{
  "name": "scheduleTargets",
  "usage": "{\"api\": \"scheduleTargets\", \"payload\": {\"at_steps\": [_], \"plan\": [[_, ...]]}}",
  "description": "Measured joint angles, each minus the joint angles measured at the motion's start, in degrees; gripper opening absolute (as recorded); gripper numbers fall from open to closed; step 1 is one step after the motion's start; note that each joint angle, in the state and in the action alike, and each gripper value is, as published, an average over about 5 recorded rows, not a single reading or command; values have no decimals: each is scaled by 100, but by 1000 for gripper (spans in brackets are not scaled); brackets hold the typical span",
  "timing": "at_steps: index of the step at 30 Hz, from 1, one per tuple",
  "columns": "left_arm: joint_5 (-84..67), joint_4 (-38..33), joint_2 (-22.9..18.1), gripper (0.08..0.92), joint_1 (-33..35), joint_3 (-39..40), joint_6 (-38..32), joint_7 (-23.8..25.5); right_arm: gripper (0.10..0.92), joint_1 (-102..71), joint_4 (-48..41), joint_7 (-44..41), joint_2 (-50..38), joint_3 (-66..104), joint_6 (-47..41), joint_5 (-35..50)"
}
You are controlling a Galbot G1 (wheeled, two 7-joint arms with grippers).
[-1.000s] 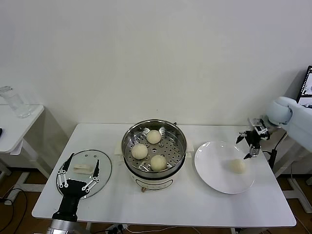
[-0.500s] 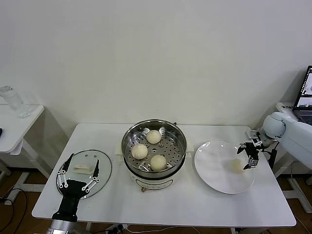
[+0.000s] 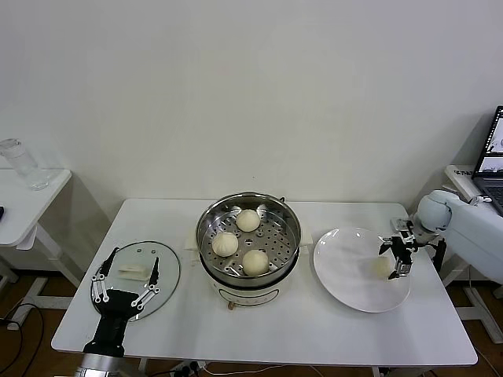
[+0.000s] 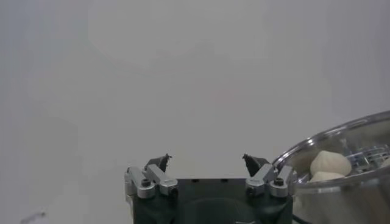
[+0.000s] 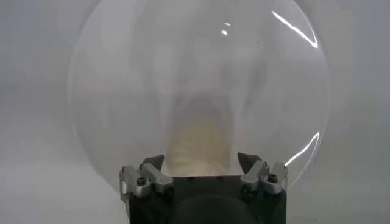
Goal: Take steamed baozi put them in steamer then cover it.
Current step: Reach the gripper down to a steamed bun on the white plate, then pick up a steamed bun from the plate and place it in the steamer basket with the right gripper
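Three cream-white round baozi [image 3: 238, 241] sit in the shiny steel steamer [image 3: 248, 236]; the fourth [image 3: 382, 266] lies on the white plate [image 3: 346, 275] at three o'clock, right pincer [image 3: 395, 253] open around it; glass lid [image 3: 135, 269] off, left pincer [image 3: 124, 281] open.

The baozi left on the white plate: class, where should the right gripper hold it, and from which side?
Judging by its round shape, grip the baozi across its widest middle, coming from above: it sits alone on the plate, and the open right gripper hangs just over it.
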Motion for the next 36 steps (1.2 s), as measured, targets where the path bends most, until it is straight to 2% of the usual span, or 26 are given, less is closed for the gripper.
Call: {"api": "scheduleTargets", "payload": {"at_steps": [8,21,27,36], "plan": [[-27,-10,-1,823,-41,-32,24,-2,703,-67,-42,55,48,41,4,-41],[-43,-21,28,823,-102,-20,38,-7,613,641,238,-284,74,-160,-100,165],[-44,-40,69,823,-130,24,35,-11,620,1650,548,-600,294,-702,-227,670],[-44,-76,106,823,-156,50,51,-17,628,3155,1265,-698,1054,-1707,-623,1955]]}}
